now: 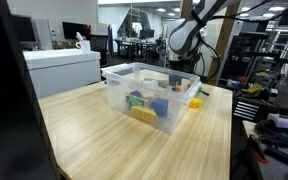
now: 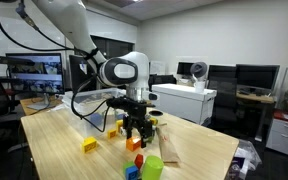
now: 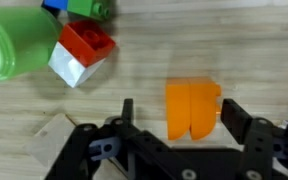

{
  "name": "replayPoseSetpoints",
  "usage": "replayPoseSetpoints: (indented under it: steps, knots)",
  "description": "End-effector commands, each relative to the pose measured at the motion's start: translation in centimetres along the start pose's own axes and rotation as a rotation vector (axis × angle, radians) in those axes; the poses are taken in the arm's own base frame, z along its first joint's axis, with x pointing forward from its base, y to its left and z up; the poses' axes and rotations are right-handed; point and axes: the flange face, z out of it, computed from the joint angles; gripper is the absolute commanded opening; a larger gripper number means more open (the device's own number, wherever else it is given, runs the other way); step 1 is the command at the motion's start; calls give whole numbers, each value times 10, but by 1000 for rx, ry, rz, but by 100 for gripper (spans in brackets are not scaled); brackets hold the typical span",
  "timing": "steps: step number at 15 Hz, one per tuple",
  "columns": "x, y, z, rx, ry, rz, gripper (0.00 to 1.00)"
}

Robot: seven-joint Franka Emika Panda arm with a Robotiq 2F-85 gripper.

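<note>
Orange block [image 3: 192, 110]; red-and-white block [image 3: 81, 52]; green cup [image 3: 19, 45]; blue brick [image 3: 54, 5]; yellow block [image 2: 89, 145]. Black pincer [image 3: 178, 112]. Pale worktop [image 3: 204, 40], fine wood grain.

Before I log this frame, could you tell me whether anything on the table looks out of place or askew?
No: in the wrist view the green cup appears upright next to the red-and-white block. Nothing looks spilled or damaged.
</note>
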Motion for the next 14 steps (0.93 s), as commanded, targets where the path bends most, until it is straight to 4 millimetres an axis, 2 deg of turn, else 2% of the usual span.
replayPoseSetpoints:
  steps: [1,4,6,7,9,11,12,14]
  knots:
    - [-3,-4,-3,-4,-25,9,58]
    - [-4,-8,-3,-3,-37,5,33]
    - [-6,-9,-8,-15,-52,13,22]
    - [-6,-9,-15,-21,-50,15,22]
    - [-3,-11,-51,-17,-38,3,22]
    - [3,-21,-107,12,68,-33,22]
    - [6,-31,-141,28,149,-63,22]
    - [3,-55,-193,58,246,-129,22]
